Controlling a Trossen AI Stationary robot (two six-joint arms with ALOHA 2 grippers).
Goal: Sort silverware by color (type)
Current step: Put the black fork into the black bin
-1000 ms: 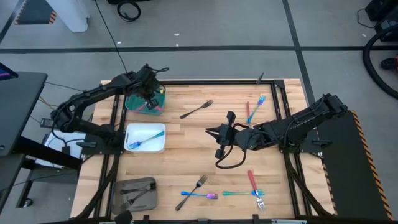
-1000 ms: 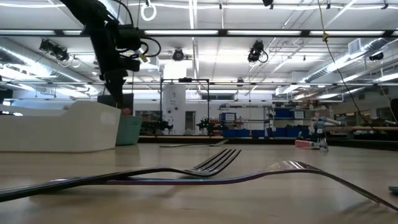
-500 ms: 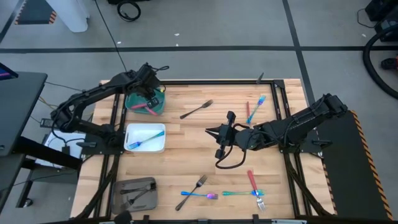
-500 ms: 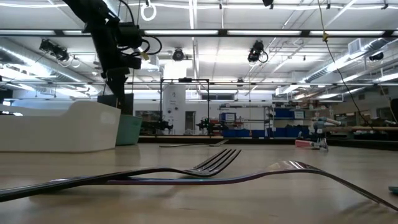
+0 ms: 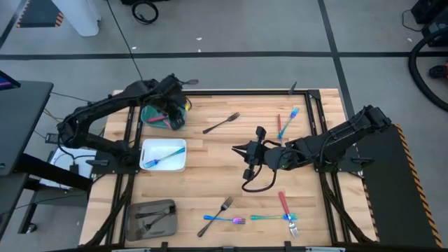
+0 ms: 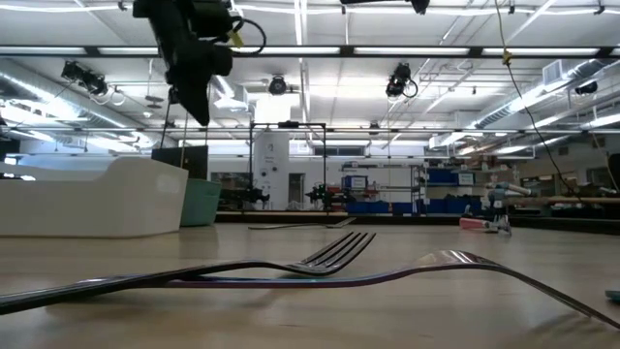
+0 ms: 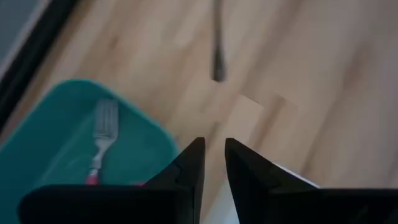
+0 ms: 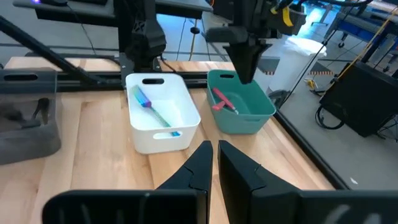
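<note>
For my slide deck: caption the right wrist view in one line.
Left gripper hovers above the teal tray holding a red-handled fork; the white tray beside it holds an iridescent utensil.

A dark fork [image 6: 291, 264] lies close up on the wooden surface [image 6: 407, 305], tines curving up. A shiny utensil [image 6: 484, 267] arches just beside the fork. Far behind the fork stands a white tray [image 6: 92, 197], with a teal tray [image 6: 201, 202] behind it. The left claw [image 6: 199, 92] hangs high above the teal tray, holding nothing.
</note>
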